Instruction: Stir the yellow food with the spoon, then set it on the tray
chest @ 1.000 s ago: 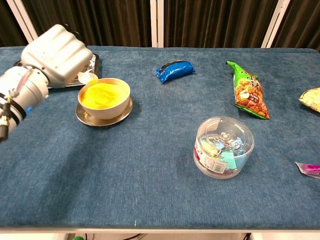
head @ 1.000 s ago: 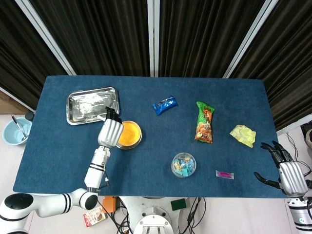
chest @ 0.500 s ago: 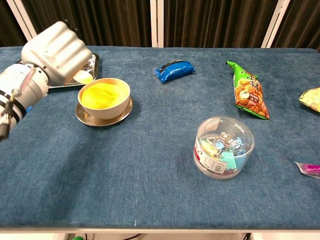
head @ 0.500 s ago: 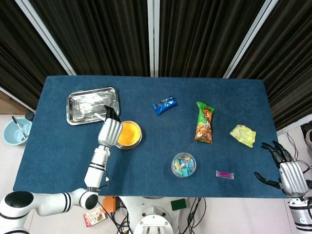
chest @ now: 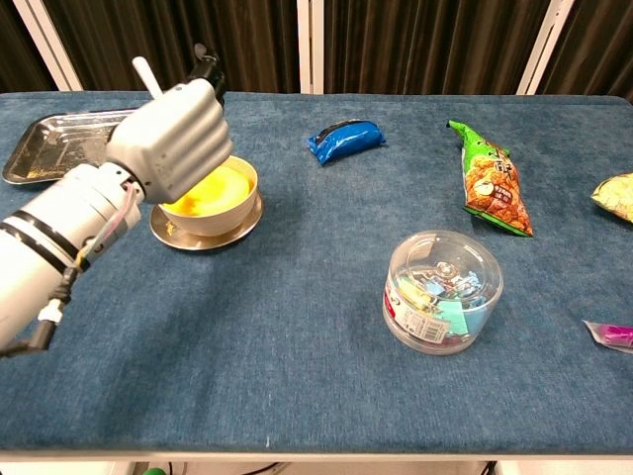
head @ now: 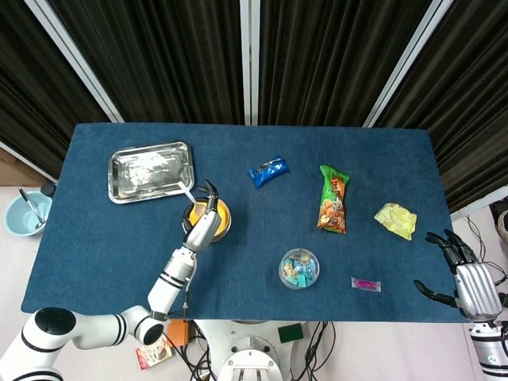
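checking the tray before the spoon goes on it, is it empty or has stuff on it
No objects on it, but not clean: the tray shows smears and what look like crumbs; the spoon is in the left hand.

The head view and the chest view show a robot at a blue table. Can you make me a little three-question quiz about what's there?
1. True or false: the left hand holds the white spoon over the round bowl of yellow food.
2. Which lies nearest the shiny metal tray? A) blue snack packet B) green snack bag C) yellow crumpled wrapper
3. Fill in: the right hand sits off the table's ____ edge, holding nothing.

Key: 1 true; 2 A; 3 right.
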